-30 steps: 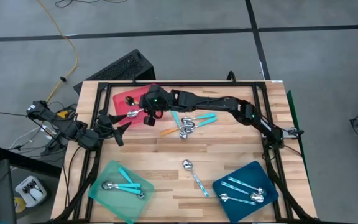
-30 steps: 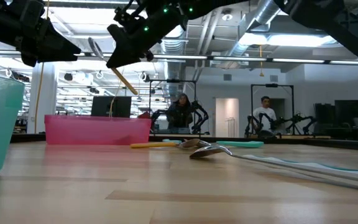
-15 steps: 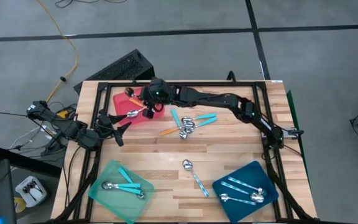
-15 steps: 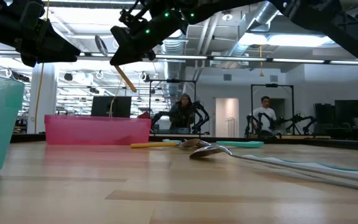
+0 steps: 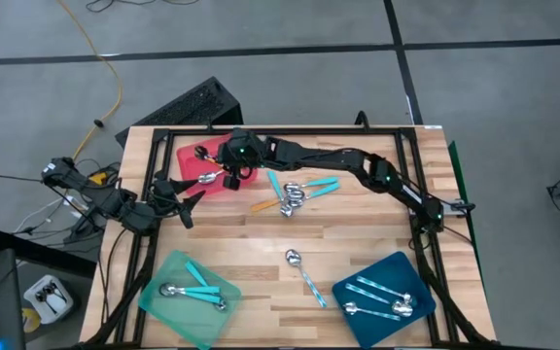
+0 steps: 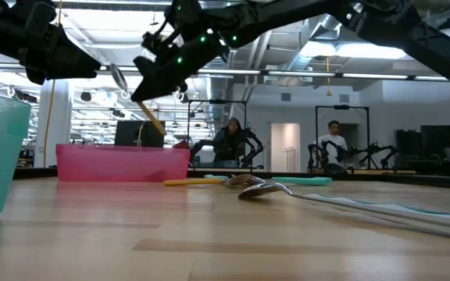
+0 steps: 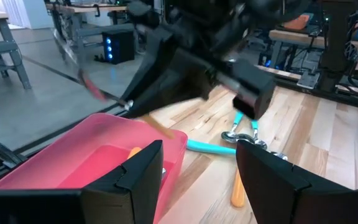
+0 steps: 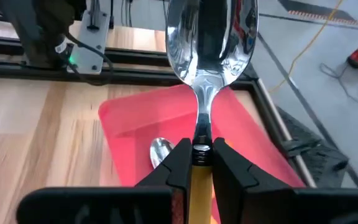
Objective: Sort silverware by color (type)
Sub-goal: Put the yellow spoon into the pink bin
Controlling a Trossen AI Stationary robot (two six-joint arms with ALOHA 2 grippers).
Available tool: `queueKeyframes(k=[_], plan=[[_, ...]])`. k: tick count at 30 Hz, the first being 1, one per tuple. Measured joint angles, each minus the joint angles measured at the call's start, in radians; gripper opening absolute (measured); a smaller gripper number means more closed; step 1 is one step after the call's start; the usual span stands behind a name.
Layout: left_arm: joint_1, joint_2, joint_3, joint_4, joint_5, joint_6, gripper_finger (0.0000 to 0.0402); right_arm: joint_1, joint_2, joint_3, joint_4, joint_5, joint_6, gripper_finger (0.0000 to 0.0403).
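Over the flat red plastic tray (image 5: 191, 156) at the far left part of the wooden table (image 5: 261, 243), the right gripper (image 8: 200, 163) is clamped on the handle of an orange-handled spoon with a shiny metal bowl (image 8: 211, 31); the spoon hangs in the air above the tray, bowl pointing away from the wrist, and the low view shows it tilted, well clear of the tray's pink wall (image 6: 123, 164); another spoon (image 8: 160, 149) already lies inside the tray. The left gripper (image 5: 178, 194) waits just beside the tray's near edge, its fingers spread and holding nothing.

The step in hand looks to be the drop into the red tray; to do it well, the spoon should come lower before release, so it does not bounce off the flat plastic or skid over the shallow rim; it should be let go over bare tray floor beside the spoon lying there, not on top of it; the jaws need open only a little, since the handle is thin.

Still on the bare wood are a small cluster of spoons (image 5: 295, 192) with turquoise and orange handles near the table's middle and a lone spoon with a pale patterned handle (image 5: 302, 270) nearer the front; the mint-green tray (image 5: 158, 297) and the dark-blue tray (image 5: 353, 282) each hold a few spoons.
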Motion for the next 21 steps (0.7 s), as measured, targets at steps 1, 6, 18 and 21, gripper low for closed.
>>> queueKeyframes(k=[1,6,18,21], plan=[[0.000,0.000,0.000,-0.001,0.000,0.000,0.0190,-0.001,0.014,0.000,0.010,-0.001,0.000,0.0066],[0.000,0.000,0.000,0.000,0.000,0.000,0.0190,-0.012,0.036,-0.002,-0.004,-0.001,0.003,0.0066],[0.000,0.000,0.000,-0.006,-0.007,0.000,0.0190,-0.041,0.082,0.000,0.021,-0.053,0.037,0.0066],[0.000,0.000,0.000,-0.008,-0.007,0.000,0.0190,-0.041,0.082,0.000,0.023,-0.052,0.031,0.0066]])
